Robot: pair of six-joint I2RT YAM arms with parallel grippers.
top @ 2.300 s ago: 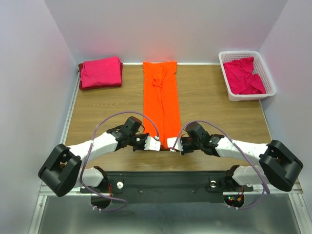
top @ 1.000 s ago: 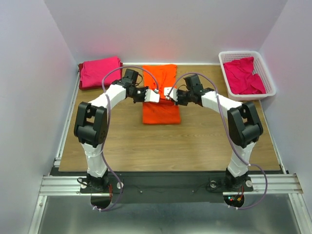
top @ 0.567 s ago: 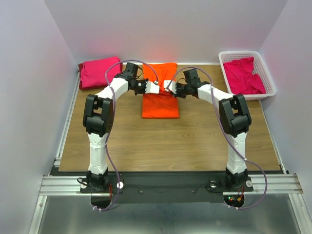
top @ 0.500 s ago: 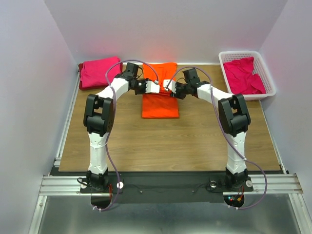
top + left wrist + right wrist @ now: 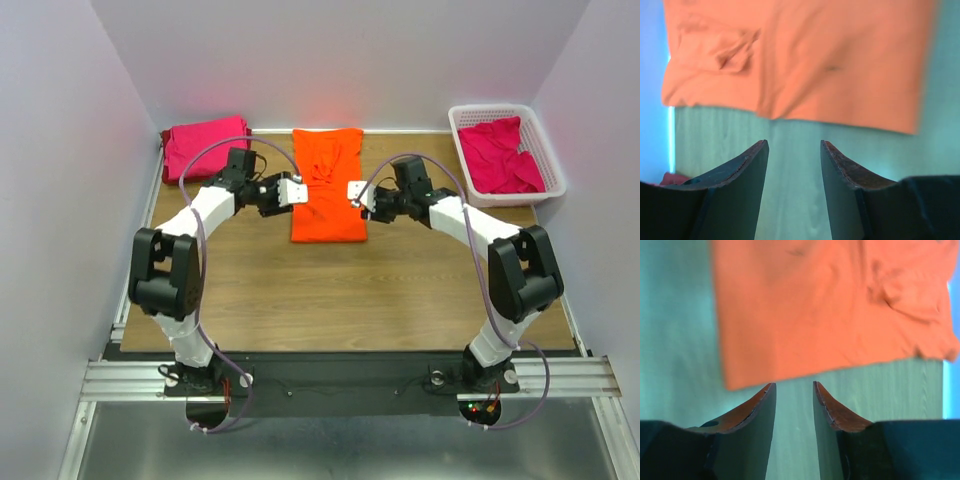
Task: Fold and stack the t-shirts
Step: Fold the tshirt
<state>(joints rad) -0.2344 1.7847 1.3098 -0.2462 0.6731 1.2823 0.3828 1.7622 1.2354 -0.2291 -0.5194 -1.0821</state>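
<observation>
A: Two arms are reaching over the wooden table (image 5: 400,290). What are we seeing on it?

B: We are seeing the orange t-shirt (image 5: 327,195) lying folded into a rectangle at the middle of the far edge. It is wrinkling a little near its far end.

A: And the other shirts?

B: We are finding crumpled magenta t-shirts (image 5: 500,155) lying inside the white basket (image 5: 515,198) at the far right corner. A folded magenta stack (image 5: 207,148) is sitting at the far left corner, well apart from the orange one.

A: How are the claws standing?

B: We are placing the left gripper (image 5: 292,190) just beside the orange shirt's left edge and the right gripper (image 5: 356,190) just beside its right edge. In both wrist views we are seeing the jaws standing parted with nothing between them. Bare wood is showing through each gap, and the orange cloth is lying beyond the fingertips, apart from them.
</observation>
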